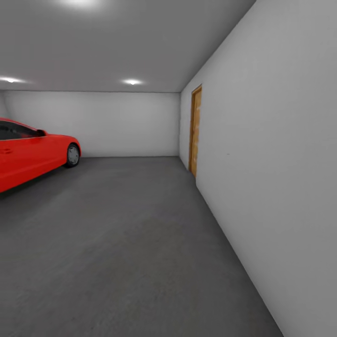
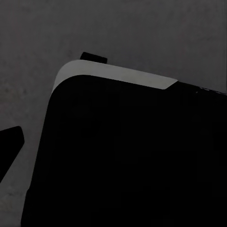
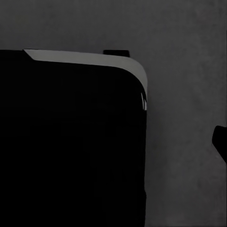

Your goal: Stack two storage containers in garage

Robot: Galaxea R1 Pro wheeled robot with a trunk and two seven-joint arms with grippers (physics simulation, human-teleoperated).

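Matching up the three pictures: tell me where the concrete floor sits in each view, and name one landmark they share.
Head view: floor fills the lower half, between the red car and the right wall.
Left wrist view: floor lies behind the robot's dark base.
Right wrist view: floor lies beside that base.
Shared landmark: the mottled grey floor itself.

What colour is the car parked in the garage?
Bright red car, seen best in the head view.

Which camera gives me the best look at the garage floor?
The head view: the dark grey floor stretches from the red car to the white wall. Both wrist views catch mottled patches of it around the robot's dark base.
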